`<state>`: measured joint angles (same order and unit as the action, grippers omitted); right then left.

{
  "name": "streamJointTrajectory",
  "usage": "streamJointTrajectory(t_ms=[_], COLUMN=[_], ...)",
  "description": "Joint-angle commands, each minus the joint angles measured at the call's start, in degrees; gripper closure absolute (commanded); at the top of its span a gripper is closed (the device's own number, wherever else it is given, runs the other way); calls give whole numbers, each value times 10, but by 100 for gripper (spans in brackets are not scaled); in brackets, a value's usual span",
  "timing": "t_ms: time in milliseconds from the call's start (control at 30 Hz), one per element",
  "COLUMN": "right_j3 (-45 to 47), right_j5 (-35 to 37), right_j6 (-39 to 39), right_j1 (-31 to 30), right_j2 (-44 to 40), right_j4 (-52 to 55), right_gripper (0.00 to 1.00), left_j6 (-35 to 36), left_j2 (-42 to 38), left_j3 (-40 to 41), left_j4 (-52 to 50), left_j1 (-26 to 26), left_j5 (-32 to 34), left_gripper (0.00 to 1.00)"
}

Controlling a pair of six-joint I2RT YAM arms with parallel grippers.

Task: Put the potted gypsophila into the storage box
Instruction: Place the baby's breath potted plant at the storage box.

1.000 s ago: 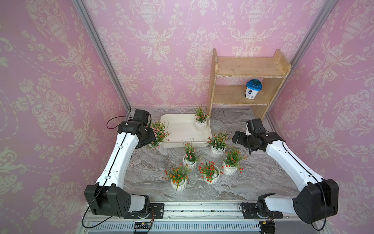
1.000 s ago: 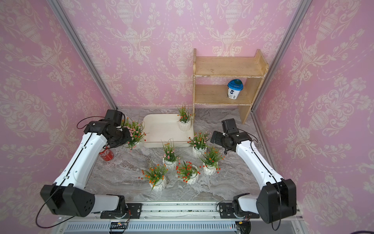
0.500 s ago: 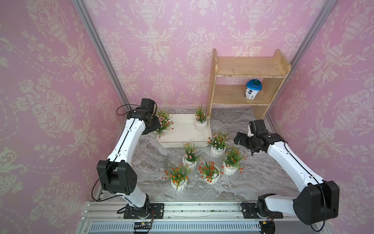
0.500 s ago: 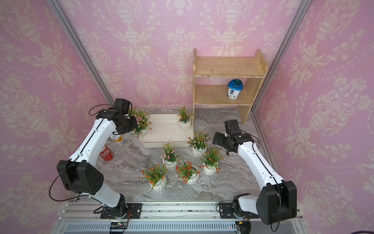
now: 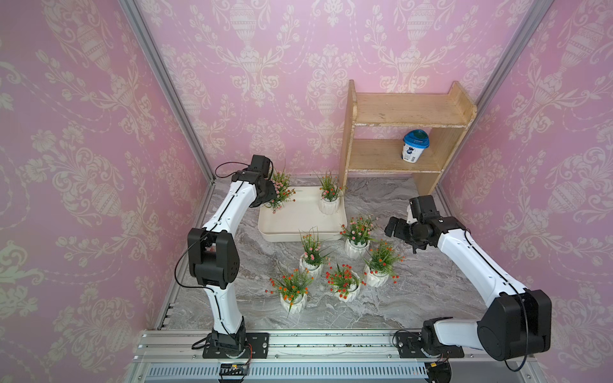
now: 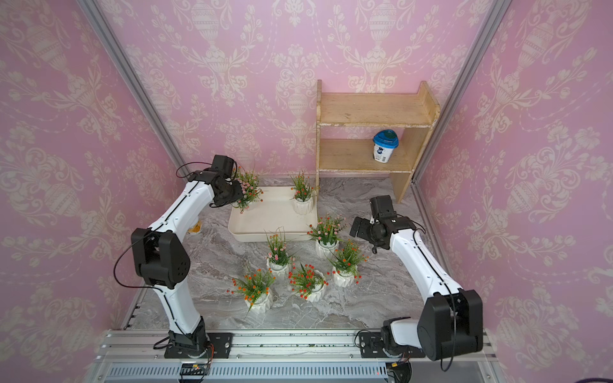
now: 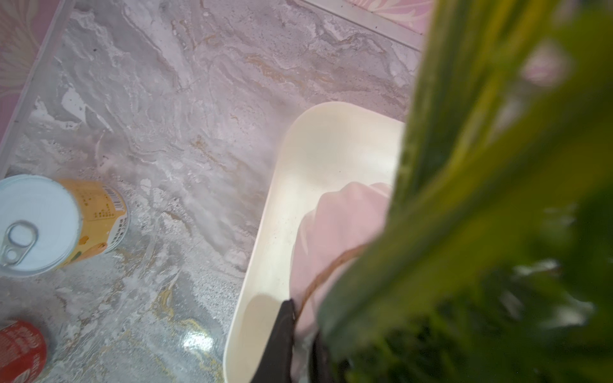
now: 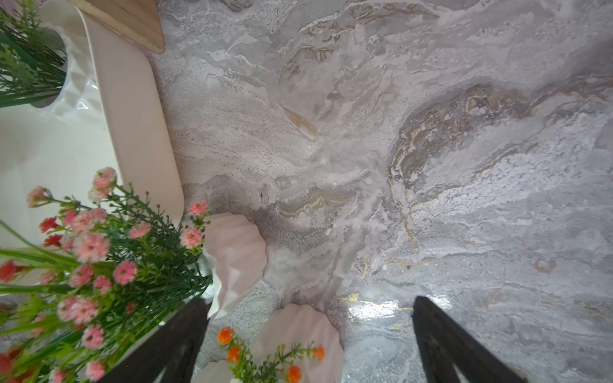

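Observation:
The cream storage box [image 5: 292, 228] [image 6: 265, 225] lies at the back middle of the marble table. One potted gypsophila [image 5: 329, 204] [image 6: 303, 205] stands in its back right corner. My left gripper [image 5: 268, 196] [image 6: 234, 195] [image 7: 302, 351] is shut on the rim of a pink-flowered pot [image 5: 281, 194] [image 7: 331, 232], held above the box's back left corner [image 7: 265, 265]. Several more pots stand in front of the box, the nearest to it a pink-flowered one [image 5: 356, 245] [image 8: 235, 252]. My right gripper [image 5: 396, 228] [image 6: 360, 228] [image 8: 310, 303] hangs open to the right of them, above an orange-flowered pot [image 8: 298, 328].
A wooden two-tier shelf [image 5: 398, 132] stands at the back right with a blue-lidded cup [image 5: 414, 151] on its lower board. A yellow can [image 7: 49, 225] [image 6: 195, 228] and a red can [image 7: 20, 348] stand left of the box. Pink walls close in three sides.
My left arm has carried the pink-flowered pot from the box's left side to above its back left corner. The right gripper has shifted slightly and stays open.

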<state>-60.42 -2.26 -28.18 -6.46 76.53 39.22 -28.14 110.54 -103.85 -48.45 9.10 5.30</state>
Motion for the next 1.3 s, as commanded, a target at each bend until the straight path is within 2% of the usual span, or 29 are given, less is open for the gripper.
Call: streamJointTrajectory(t_ms=[0,467,1267], right_j3=[-1,10,30], right_j5=[-10,-31,-60], right_j6=[15,26,29], right_j1=[5,27,50], right_j2=[10,11,31], right_j4=[-5,-12,-42], right_gripper=[2,2,2], left_j6=[-10,-21,-38], left_j2=[25,144,265], left_j3=[-53,-169,-313], left_j4=[38,27,-35], left_j1=[22,84,112], left_j5=[5,18,16], left_gripper=[100,100,100])
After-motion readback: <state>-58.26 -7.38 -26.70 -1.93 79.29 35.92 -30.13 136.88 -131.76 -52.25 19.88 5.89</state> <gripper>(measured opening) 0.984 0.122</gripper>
